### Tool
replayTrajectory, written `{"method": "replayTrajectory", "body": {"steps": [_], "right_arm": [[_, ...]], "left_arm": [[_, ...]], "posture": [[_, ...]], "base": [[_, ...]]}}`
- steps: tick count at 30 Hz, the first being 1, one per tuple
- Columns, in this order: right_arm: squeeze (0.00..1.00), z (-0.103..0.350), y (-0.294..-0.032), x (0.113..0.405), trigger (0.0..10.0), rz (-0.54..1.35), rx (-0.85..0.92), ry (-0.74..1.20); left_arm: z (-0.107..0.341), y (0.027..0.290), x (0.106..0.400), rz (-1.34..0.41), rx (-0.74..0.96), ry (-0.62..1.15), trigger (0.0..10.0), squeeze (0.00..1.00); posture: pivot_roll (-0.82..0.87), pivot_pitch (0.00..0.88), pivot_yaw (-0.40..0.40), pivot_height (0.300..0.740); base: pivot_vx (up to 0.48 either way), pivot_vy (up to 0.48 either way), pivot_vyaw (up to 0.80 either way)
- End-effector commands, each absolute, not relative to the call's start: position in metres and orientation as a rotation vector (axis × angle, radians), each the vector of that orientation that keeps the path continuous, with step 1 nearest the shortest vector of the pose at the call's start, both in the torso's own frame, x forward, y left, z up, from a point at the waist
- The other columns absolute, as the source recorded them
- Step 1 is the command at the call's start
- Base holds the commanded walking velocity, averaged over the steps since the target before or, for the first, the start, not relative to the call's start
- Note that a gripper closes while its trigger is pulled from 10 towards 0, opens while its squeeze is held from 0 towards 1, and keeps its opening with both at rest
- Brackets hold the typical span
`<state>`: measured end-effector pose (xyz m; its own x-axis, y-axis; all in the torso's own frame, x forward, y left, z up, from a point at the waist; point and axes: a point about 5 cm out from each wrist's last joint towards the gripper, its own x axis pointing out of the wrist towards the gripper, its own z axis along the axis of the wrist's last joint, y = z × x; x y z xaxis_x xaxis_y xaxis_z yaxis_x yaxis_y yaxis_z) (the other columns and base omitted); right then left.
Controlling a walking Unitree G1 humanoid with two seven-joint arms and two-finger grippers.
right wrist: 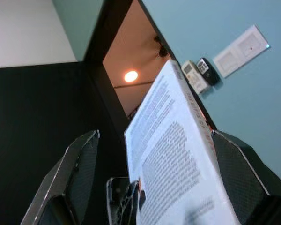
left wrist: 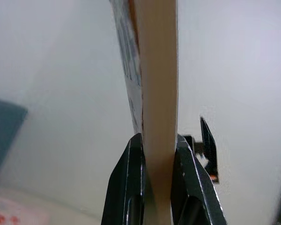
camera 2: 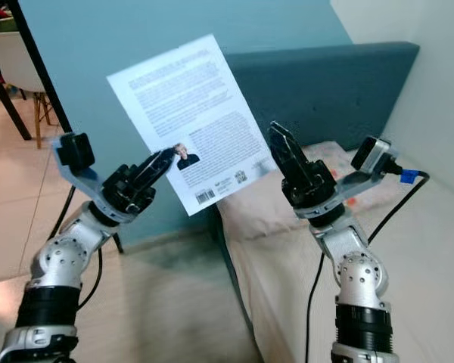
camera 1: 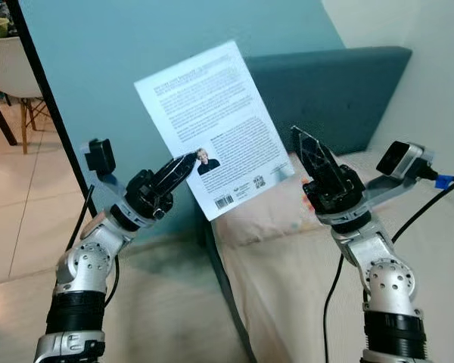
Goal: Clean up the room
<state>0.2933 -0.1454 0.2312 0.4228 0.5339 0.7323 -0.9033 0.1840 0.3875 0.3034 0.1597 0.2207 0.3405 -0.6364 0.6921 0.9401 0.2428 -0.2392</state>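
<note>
White paperback book [camera 1: 213, 127], back cover showing, is pinched at its left edge by the left gripper [camera 1: 183, 164]; the right gripper [camera 1: 312, 156], seemingly empty, gapes beside it.

Pale bed [camera 1: 303, 265], patterned pillow [camera 1: 268, 208].

The book [camera 1: 212, 125] is a thick white paperback with its back cover showing: black text, a small portrait and a barcode. It is raised and tilted, pinched at its left edge by the left tool [camera 1: 183, 162], beside the parted right tool [camera 1: 309, 149]
</note>
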Motion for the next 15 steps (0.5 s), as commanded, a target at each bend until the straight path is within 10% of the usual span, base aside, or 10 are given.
{"method": "replayTrajectory", "body": {"steps": [1, 15], "right_arm": [[0.0, 0.225, -0.142, 0.294, 10.0, 1.05, 0.913, -0.449], [0.0, 0.226, -0.135, 0.292, 10.0, 1.046, 0.967, -0.435]], "left_arm": [[0.248, 0.162, 0.298, -1.167, -0.682, -0.665, 10.0, 0.0], [0.288, 0.166, 0.282, -1.307, -0.649, -0.83, 10.0, 0.0]], "posture": [[-0.07, 0.0, -0.063, 0.731], [-0.07, 0.0, -0.052, 0.731]], "base": [[0.0, 0.0, 0.0], [0.0, 0.0, 0.0]]}}
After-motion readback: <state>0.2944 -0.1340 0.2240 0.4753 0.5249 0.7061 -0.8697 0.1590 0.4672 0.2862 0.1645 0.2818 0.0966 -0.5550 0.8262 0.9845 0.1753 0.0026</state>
